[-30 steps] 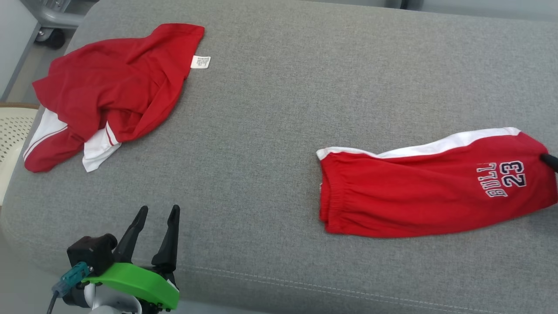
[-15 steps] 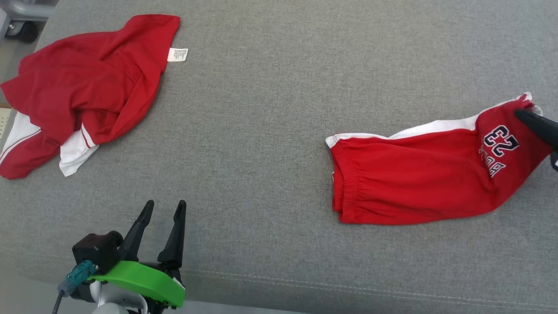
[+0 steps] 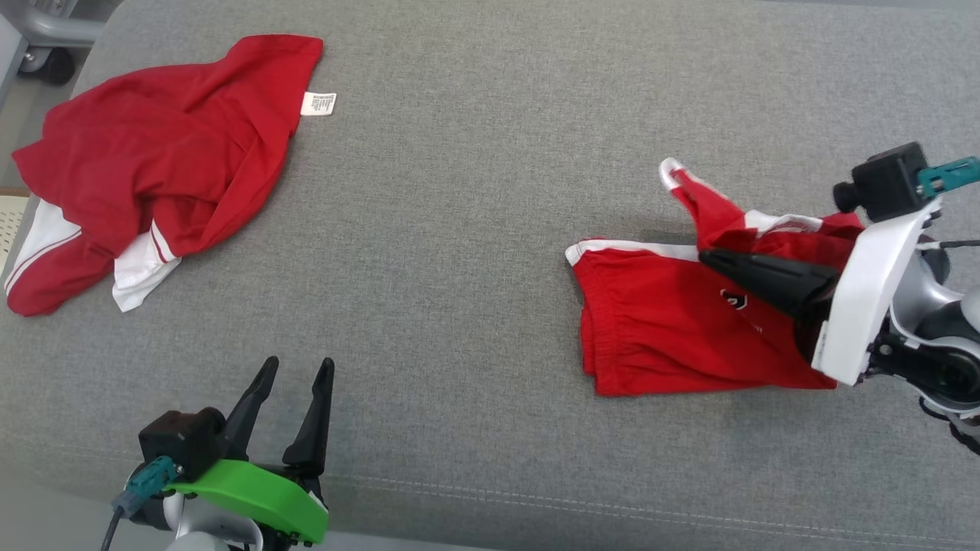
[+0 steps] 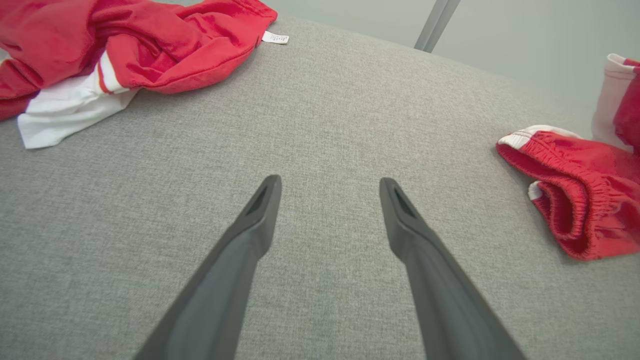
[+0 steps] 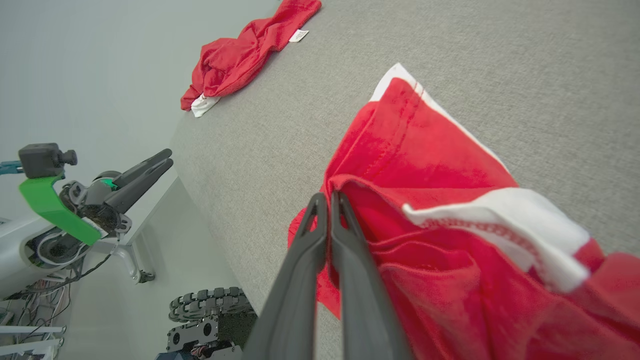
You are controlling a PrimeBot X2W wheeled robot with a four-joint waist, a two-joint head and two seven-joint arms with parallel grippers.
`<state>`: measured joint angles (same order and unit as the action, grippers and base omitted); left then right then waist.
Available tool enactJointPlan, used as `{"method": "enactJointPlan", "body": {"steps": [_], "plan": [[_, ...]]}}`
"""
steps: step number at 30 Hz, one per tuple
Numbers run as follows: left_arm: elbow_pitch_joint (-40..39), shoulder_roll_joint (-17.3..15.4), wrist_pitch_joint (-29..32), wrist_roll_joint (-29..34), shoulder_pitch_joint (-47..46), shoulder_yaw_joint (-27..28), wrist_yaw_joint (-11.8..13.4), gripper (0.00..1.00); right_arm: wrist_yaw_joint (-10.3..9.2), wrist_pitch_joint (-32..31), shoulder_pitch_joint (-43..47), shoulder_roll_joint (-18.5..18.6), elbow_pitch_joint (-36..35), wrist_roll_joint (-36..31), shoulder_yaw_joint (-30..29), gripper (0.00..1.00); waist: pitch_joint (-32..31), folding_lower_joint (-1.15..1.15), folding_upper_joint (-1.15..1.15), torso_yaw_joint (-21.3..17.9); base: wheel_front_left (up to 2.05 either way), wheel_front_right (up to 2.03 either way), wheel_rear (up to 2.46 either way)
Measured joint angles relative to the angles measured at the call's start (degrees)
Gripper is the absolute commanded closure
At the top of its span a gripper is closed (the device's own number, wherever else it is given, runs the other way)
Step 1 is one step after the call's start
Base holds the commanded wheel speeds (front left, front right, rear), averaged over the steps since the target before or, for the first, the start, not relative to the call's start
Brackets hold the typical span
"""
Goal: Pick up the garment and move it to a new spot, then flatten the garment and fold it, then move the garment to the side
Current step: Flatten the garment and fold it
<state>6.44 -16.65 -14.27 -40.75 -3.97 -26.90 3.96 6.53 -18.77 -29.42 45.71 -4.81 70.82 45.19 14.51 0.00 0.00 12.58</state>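
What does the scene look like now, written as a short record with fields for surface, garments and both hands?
surface: grey fabric cushion
garment in work: red shorts with white side stripe, one leg end lifted and folded back
other garment: crumpled red shirt with white trim, far left
right hand: shut on the shorts
left hand: open, empty, near front edge

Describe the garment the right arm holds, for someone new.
On the grey cushion, look right, away from the crumpled red-and-white heap at far left. The red shorts lie there, one leg raised in the shut right pincer; their gathered elastic waistband sets them apart.
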Motion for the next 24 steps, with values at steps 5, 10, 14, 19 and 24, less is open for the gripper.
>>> {"method": "enactJointPlan", "body": {"steps": [5, 10, 14, 19, 24], "plan": [[1.0, 0.7, 0.0, 0.3, -1.0, -1.2, -1.0, 0.00, 0.00, -2.1, -0.7, -2.5, -1.7, -1.8, 3.0, 1.00, -0.1, 0.00, 0.00, 0.5, 0.00, 0.00, 0.00], [2.0, 1.2, 0.0, 0.4, -1.6, -1.4, -1.5, 0.00, -0.07, -3.8, -2.7, -4.9, -1.9, -3.5, 4.7, 1.00, -0.1, 0.00, 0.00, 1.5, 0.00, 0.00, 0.00], [2.5, 1.4, 0.0, 0.4, -1.7, -1.3, -1.6, 0.00, -0.86, -5.2, -4.5, -6.5, -1.4, -5.0, 5.8, 1.00, 0.0, 0.00, 0.00, 1.8, 0.00, 0.00, 0.00], [3.4, 2.4, 0.0, 0.4, -2.0, -2.0, -2.3, 0.00, -2.03, -6.8, -4.7, -7.6, -0.4, -5.4, 7.1, 1.00, 0.2, 0.00, 0.00, 2.7, 0.00, 0.00, 0.00], [4.0, 2.5, 0.0, 0.4, -2.3, -1.2, -2.5, 0.00, -2.03, -8.3, -5.5, -8.8, -0.2, -6.0, 8.6, 1.00, 0.2, 0.00, 0.00, 3.0, 0.00, 0.00, 0.00]]}}
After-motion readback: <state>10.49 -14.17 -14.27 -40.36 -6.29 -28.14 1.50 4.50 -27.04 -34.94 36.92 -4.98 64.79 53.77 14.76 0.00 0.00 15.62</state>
